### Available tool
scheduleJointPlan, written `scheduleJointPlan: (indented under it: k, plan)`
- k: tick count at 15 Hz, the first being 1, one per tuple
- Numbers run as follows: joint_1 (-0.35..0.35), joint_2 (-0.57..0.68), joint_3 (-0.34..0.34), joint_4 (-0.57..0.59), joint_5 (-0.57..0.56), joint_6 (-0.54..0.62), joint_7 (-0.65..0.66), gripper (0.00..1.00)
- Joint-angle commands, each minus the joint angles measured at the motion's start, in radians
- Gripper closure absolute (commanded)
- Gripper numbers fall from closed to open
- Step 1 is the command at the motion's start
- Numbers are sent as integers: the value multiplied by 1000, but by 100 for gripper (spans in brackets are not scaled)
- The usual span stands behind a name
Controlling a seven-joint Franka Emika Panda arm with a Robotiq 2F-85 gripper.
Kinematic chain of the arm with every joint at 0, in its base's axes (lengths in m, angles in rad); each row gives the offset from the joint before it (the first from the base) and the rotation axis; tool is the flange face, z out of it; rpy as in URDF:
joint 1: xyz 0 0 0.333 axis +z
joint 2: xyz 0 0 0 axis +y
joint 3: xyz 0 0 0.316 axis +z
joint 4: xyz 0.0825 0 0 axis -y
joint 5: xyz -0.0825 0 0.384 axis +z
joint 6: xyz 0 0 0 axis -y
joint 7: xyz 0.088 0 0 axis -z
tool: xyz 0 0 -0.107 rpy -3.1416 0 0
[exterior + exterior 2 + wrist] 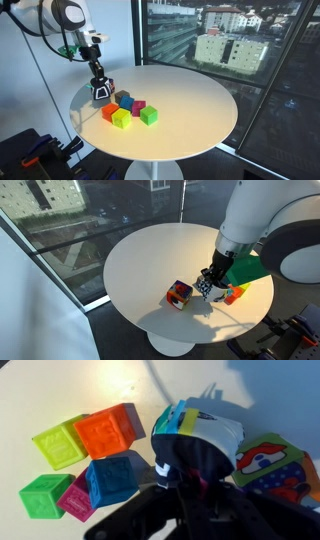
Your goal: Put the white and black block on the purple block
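The white and black block (200,432) sits between my gripper's (190,480) dark fingers, which look shut on it. In both exterior views the gripper (98,82) (211,278) holds the block (102,91) (206,286). I cannot tell whether it is lifted. The purple block (73,500) lies in the cluster of cubes to the side, wedged between the blue and green cubes. It also shows in an exterior view (139,106). The fingertips are hidden behind the block.
Beside the purple block lie a blue cube (110,478), an orange cube (110,430), a yellow cube (60,443) and a green cube (43,496). A brownish-red cube with green patches (270,470) (180,294) stands close to the gripper's other side. The round white table (200,100) ends near the windows.
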Motion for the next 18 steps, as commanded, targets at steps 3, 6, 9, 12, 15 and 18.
scheduleJointPlan:
  k: [3,6,9,12,15,18]
  plan:
    - [-47,-69,-13,21,9,-71,-57,93]
    - [-80,-76,-19,40,-42,-110,-36,93]
    - [-113,-73,-27,62,-107,-147,-20,93]
    - [-139,-59,-40,88,-154,-176,-14,93]
    - [-158,-47,-55,110,-180,-196,-10,93]
    - [-172,-26,-74,131,-179,-209,-17,93]
